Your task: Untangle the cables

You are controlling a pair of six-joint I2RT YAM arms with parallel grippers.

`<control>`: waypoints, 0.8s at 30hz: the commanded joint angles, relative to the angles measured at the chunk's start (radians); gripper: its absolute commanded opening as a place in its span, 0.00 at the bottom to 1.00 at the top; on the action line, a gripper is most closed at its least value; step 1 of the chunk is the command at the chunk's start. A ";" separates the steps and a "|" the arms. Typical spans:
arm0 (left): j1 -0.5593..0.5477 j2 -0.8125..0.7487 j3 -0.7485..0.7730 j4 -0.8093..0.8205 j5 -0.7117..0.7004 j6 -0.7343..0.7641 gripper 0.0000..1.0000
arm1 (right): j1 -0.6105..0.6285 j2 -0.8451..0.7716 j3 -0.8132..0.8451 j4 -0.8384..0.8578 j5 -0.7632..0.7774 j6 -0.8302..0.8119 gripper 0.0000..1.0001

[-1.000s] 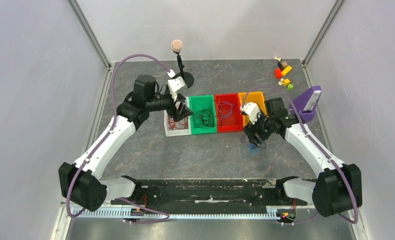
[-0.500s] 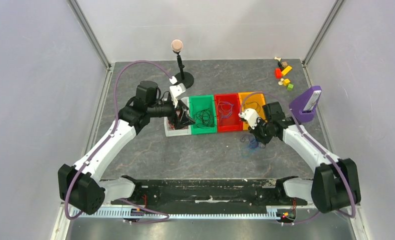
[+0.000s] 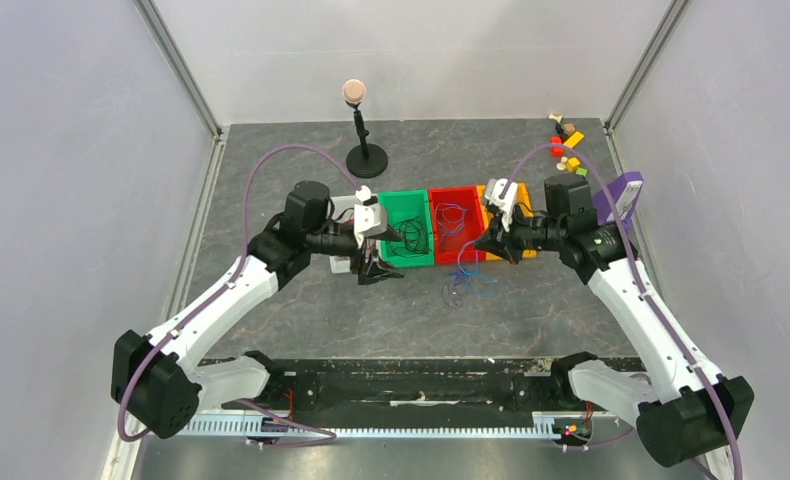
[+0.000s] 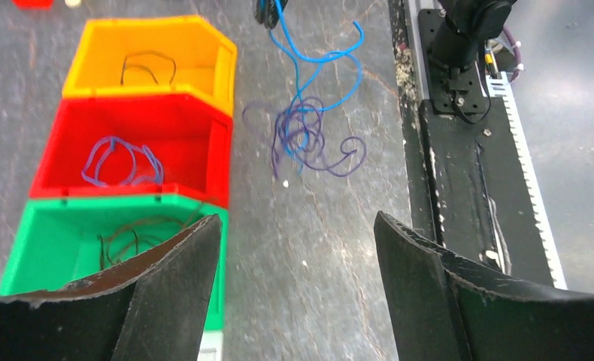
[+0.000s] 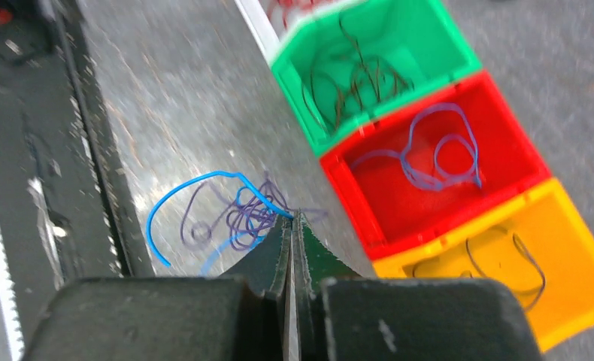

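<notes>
A grey, marbled worktop [image 3: 301, 310] is seen from above, with two white robot arms reaching in from its near edge. Across the middle runs a row of open plastic bins. A green plastic bin [image 3: 411, 263] holds thin black wires [image 5: 354, 83]. Touching it on the right, a red plastic bin [image 3: 441, 258] holds a loop of blue-violet wire [image 4: 121, 162]. Next in the row, an orange plastic bin [image 4: 147, 90] holds one dark wire [image 4: 147, 68]. A loose tangle of thin blue and purple cables [image 3: 468, 283] lies on the worktop, just in front of the red bin and outside every bin. One bright blue cable [image 5: 196, 180] rises out of this tangle to the right arm's black two-finger end effector [image 5: 292, 222]. Its fingers are pressed together, pinching that strand partway along, and the strand curves down into the purple loops below. This end effector hangs above the near edge of the red and orange bins. The left arm's black two-finger end effector [image 4: 295, 218] sits in front of the green bin. Its fingers are spread wide apart with nothing between them, and its wrist camera looks across the worktop towards the tangle. At the far side stands a black stand topped with a pink ball [image 3: 356, 125]. Small coloured blocks [image 3: 567, 145] lie in the far right corner.
</notes>
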 commanded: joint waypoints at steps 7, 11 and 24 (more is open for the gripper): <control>-0.187 0.063 -0.028 0.445 -0.060 -0.155 0.82 | 0.107 -0.048 0.130 0.284 -0.163 0.353 0.00; -0.230 0.146 -0.030 0.534 -0.102 -0.207 0.82 | 0.157 -0.049 0.160 0.360 -0.159 0.431 0.00; -0.179 -0.002 -0.338 0.316 -0.131 0.008 0.21 | 0.122 -0.043 0.391 0.561 -0.003 0.655 0.00</control>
